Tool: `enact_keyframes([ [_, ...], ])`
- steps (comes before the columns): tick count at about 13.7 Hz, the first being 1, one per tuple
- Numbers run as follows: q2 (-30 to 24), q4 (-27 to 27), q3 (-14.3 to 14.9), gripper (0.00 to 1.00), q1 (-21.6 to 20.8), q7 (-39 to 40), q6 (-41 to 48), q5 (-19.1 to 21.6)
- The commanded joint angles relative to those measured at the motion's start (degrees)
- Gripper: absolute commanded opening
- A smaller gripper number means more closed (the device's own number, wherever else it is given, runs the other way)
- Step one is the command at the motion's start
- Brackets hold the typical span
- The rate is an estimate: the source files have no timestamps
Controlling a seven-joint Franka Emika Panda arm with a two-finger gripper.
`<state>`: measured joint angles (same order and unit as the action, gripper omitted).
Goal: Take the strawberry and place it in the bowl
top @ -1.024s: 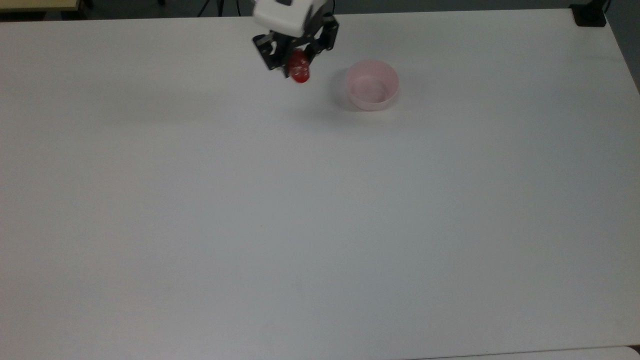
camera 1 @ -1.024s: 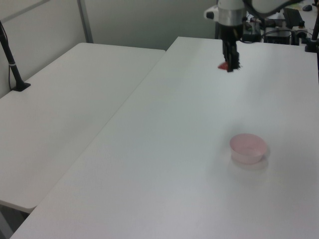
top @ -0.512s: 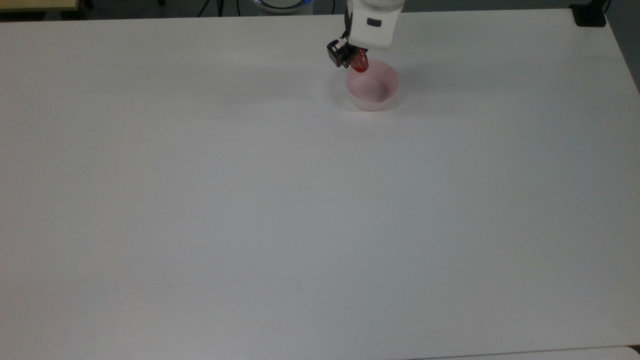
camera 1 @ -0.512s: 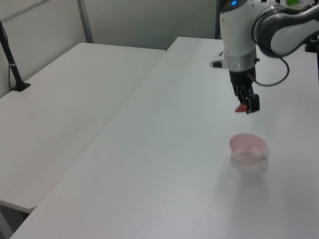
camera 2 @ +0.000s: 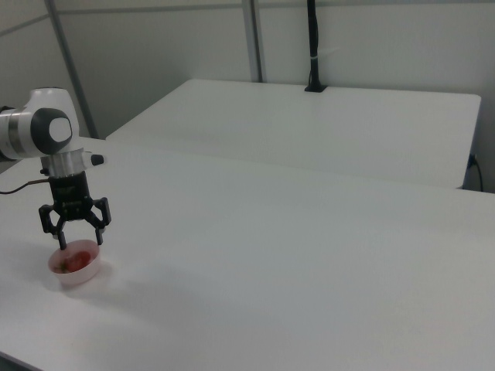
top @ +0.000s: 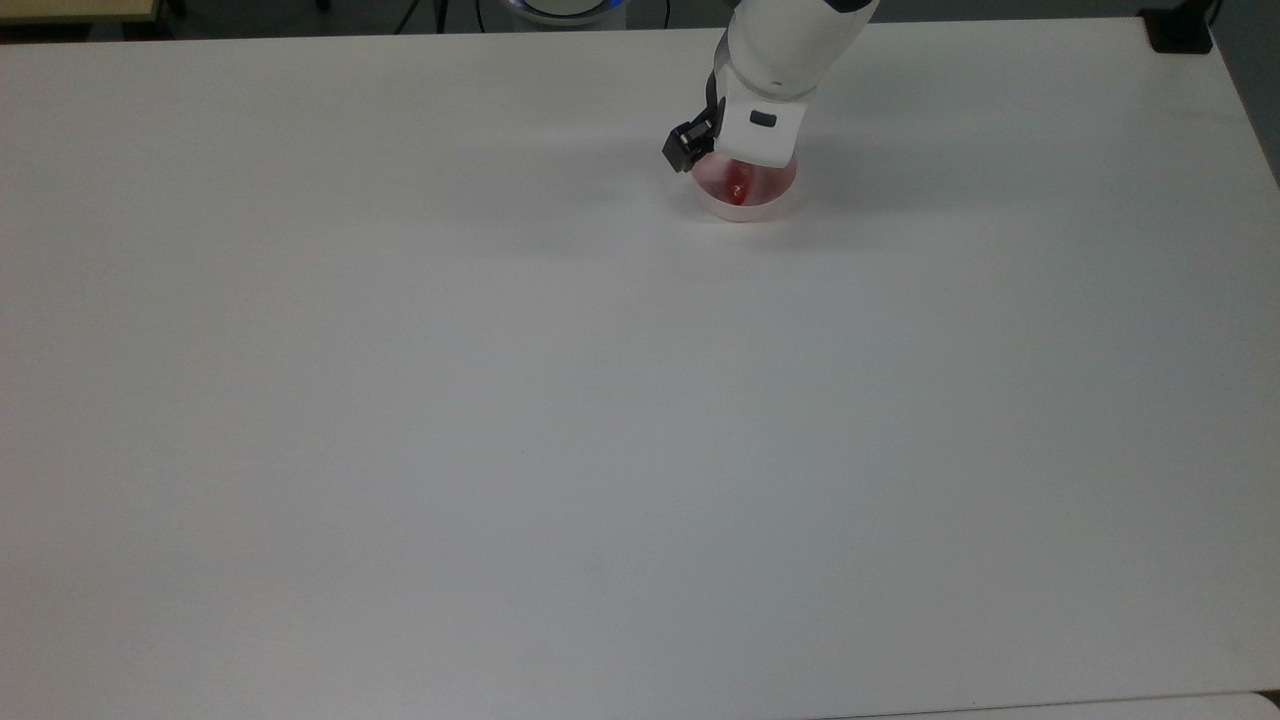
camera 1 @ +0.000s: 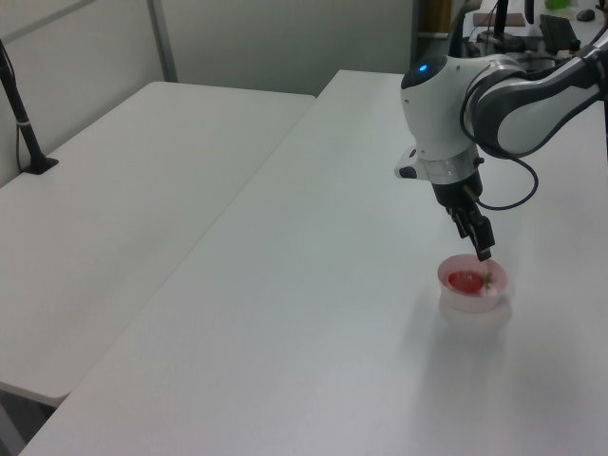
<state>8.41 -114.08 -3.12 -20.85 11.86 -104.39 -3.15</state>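
Since half a second ago, when it was hanging clamped beside the rim, the strawberry point(camera 1: 465, 280) has dropped, and it is now lying inside the bowl point(camera 1: 472, 302), on its side with the green cap pointing toward the left view's right. One second ago the arm was still carrying it well away from the bowl, toward the top view's nine o'clock.

Nearest in the right view, the bowl point(camera 2: 75, 272) is sitting on the white surface point(camera 2: 294, 255) with the red fruit point(camera 2: 72, 259) showing through its open top. Just above it the end effector point(camera 2: 77, 236) is hanging released, its two fingers spread wide apart and holding nothing; that spread is likely why the fruit is resting free on the bowl's floor rather than dangling.

In the top view the end effector point(top: 735, 160) is covering the bowl's twelve o'clock rim, and the strawberry point(top: 737, 189) is peeking out below it, near the bowl's point(top: 745, 207) centre. The arm is sitting directly over the bowl, presumably so the drop would land inside. Placement looks done; a straight lift clear seems all that remains.
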Motion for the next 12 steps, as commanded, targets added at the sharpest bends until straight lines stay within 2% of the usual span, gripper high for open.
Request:
enact_keyframes([
  [1, -2.2, 2.2, 0.4, 1.00, 0.4, -6.0, 0.0, 0.5],
  [3, -4.2, 4.5, 0.2, 1.00, 4.2, -9.5, 1.1, 0.1],
  [4, -5.8, 7.1, -1.5, 1.00, 9.0, -11.0, 2.2, 0.1],
  [6, -6.4, 11.7, -3.3, 1.00, 15.2, -15.7, 3.7, 0.0],
  [7, -6.3, 13.7, -3.2, 1.00, 16.7, -18.0, 4.5, -0.3],
  [10, -6.8, 16.3, -2.9, 1.00, 20.9, -18.4, 5.9, -1.9],
  [12, -7.2, 17.4, -2.7, 1.00, 21.5, -18.4, 8.0, -1.9],
])
